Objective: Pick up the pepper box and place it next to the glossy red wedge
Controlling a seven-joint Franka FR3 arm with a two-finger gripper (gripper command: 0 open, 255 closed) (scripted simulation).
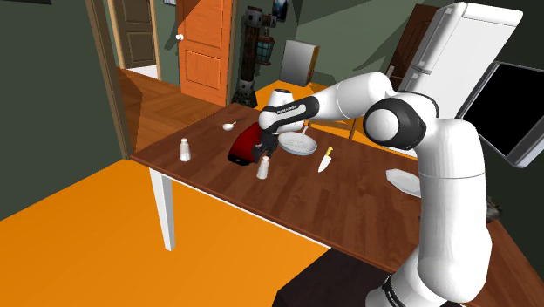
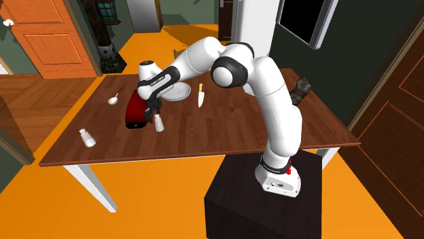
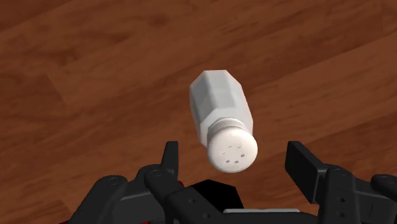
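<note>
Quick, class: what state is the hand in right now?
Hand: open, holding nothing; the shaker stands untouched in its gap.

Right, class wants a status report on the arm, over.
Gripper open over white shaker, not touching. Shaker upright on table, beside red wedge. Plate and knife stand apart.

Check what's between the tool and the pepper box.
Nothing. In the wrist view, the white shaker stands inside the open tool, with a bare gap at each finger.
</note>
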